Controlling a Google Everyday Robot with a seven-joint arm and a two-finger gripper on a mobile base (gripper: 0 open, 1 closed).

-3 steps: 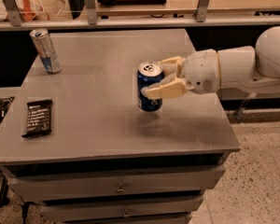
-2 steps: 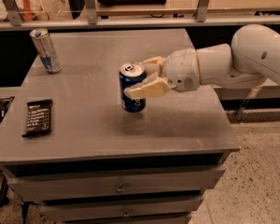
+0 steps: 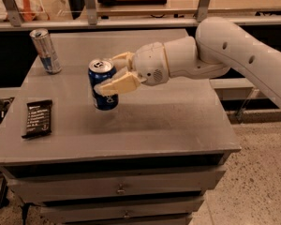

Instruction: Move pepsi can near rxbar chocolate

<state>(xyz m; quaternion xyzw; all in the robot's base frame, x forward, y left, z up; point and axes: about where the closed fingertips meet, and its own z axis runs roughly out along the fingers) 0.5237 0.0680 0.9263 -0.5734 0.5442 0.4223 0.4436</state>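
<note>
The dark blue pepsi can [image 3: 102, 84] with a silver top stands upright in my gripper [image 3: 113, 74], left of the middle of the grey table [image 3: 168, 116]. The cream fingers [image 3: 119, 84] are shut around its upper half, one in front and one behind. The can looks a little above the tabletop. The rxbar chocolate [image 3: 38, 118], a flat black bar with white text, lies near the table's front left edge, to the left of the can and apart from it.
A slimmer silver-and-blue can [image 3: 45, 50] stands at the table's back left corner. My white arm [image 3: 215, 50] reaches in from the right over the table. Drawers [image 3: 117, 189] sit below the tabletop. A shelf rail runs behind.
My gripper has carried the pepsi can leftwards across the table, closer to the rxbar chocolate. The bar and the slim can have not moved.
</note>
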